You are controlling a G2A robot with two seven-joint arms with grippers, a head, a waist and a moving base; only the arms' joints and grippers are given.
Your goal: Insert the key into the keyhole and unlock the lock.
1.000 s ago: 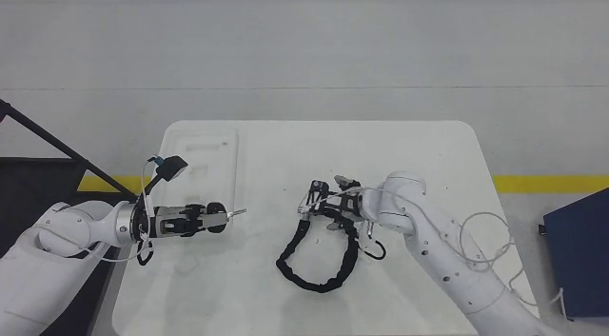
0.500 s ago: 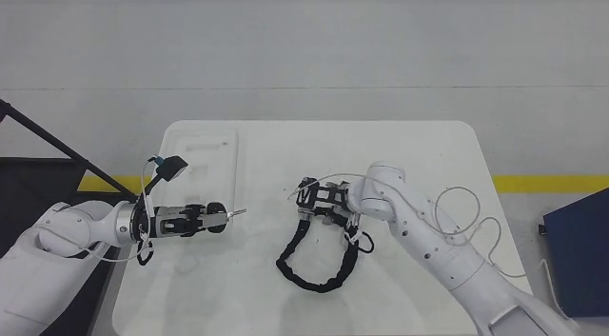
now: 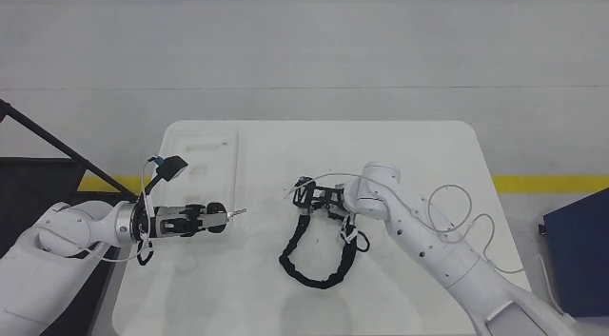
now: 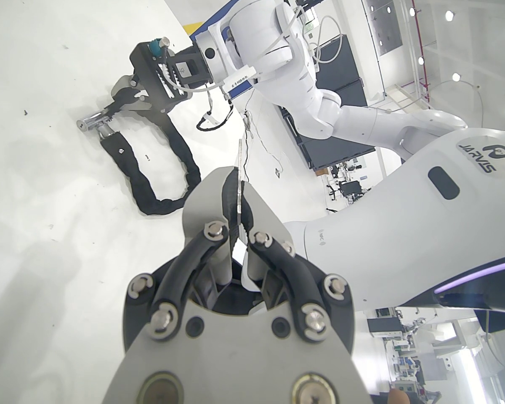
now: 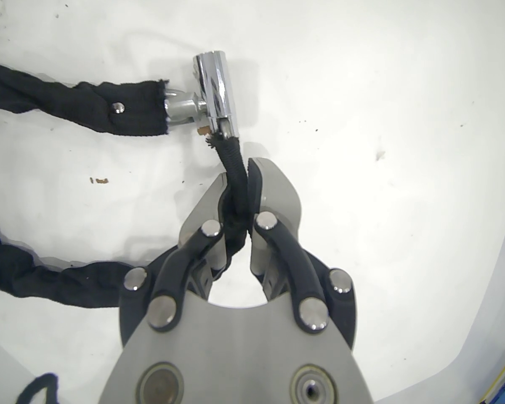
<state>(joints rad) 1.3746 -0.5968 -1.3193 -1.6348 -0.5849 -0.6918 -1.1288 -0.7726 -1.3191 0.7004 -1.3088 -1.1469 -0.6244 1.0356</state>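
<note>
Top view: on the white desk (image 3: 409,146) the left hand (image 3: 217,214) is closed on a slim flat metal key (image 3: 236,211), whose blade points across the desk toward the lock. The right hand (image 3: 306,198) sits at the head of the black fabric-sleeved chain (image 3: 314,274), which lies in a loop near the desk's middle. Over the last second the right arm has swung toward the key side, while the lock head and the loop have stayed almost in place. The left arm has not moved. The gap between key and lock is about the same, and the two remain well apart. Left wrist view: the key is pinched edge-on between narrow jaws, with most of the blade protruding. Beyond it the short chrome cylinder (image 4: 93,119) rests on the desk, one end turned roughly toward this camera. Right wrist view: the jaws are clamped on the black sleeve just behind the chrome cylinder, not on the cylinder itself, which lies touching the desk beyond the fingertips. The keyhole cannot be made out. Assessment: the shift looks like the right hand reaching to grasp the sleeve by the lock, and insertion has not begun. The grip on soft sleeve may let the cylinder twist under the key's push, so alignment warrants care.
</note>
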